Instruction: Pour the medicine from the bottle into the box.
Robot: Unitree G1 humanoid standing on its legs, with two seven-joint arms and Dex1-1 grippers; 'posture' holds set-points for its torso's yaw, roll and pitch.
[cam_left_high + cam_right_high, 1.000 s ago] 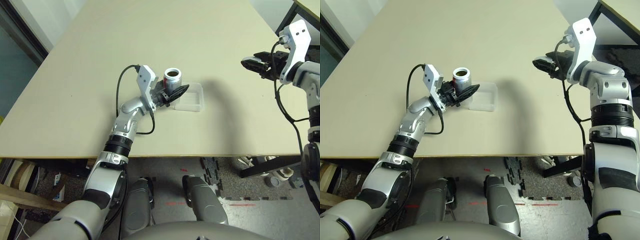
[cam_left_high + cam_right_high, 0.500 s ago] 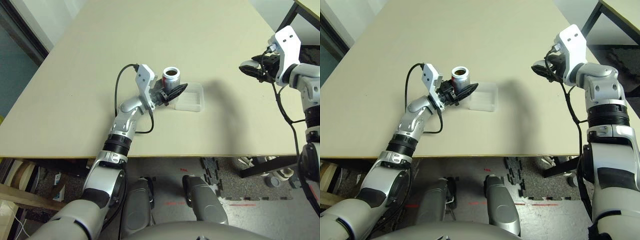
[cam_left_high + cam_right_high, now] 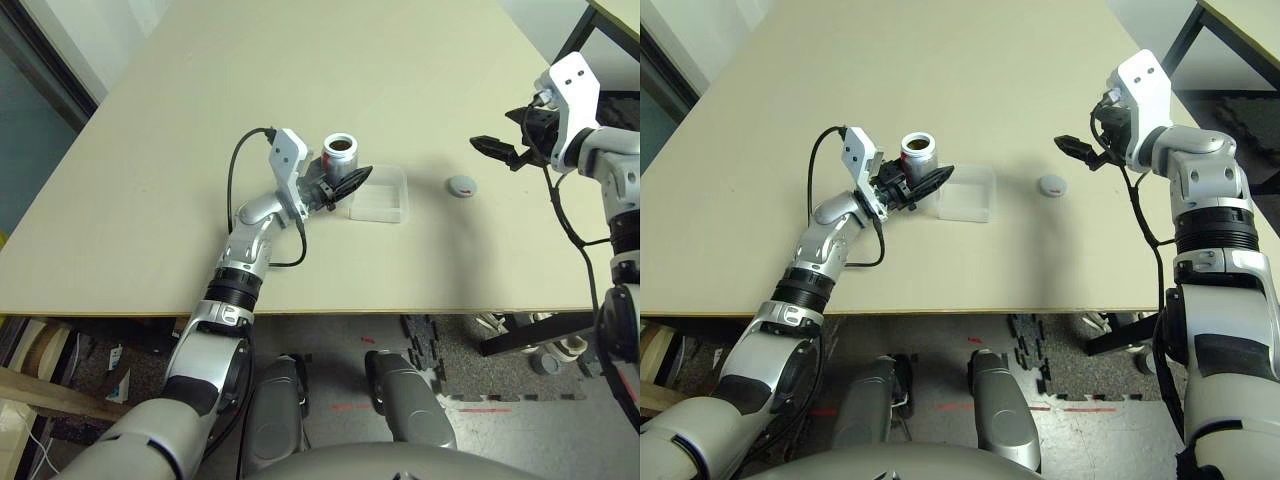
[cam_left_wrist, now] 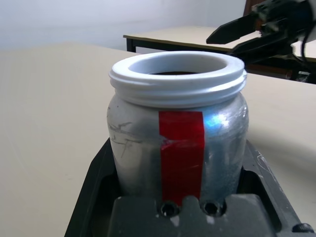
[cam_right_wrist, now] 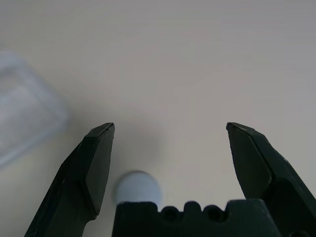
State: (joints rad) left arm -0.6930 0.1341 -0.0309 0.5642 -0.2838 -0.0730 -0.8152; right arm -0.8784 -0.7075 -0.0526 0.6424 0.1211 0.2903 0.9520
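Left hand (image 3: 345, 186) clamped shut around the bottle (image 3: 340, 158), black fingers (image 4: 96, 173) pressed against both sides of the silver body. Bottle upright, uncapped, white threaded rim open to the top, strip of red tape running down the side. Held at the left side of the box (image 3: 385, 196), just beside it; contact with the box wall not discernible. Box resting flat on the counter (image 3: 300, 70), roughly at centre, clear and shallow. Contents of bottle and box too small to make out; medicine not discernible.

Round grey cap (image 3: 461, 185) lying flat on the counter to the right of the box, apart from it. Right hand (image 3: 503, 152) raised above the counter, right of and slightly beyond the cap, pointing left, fingers (image 5: 96, 163) spread wide with nothing between them. Seen from the right wrist, cap (image 5: 138, 186) lying on the counter below the gap between the fingers, box corner (image 5: 27, 113) off to one side.

Second table with a dark frame (image 3: 575, 35) at far right.
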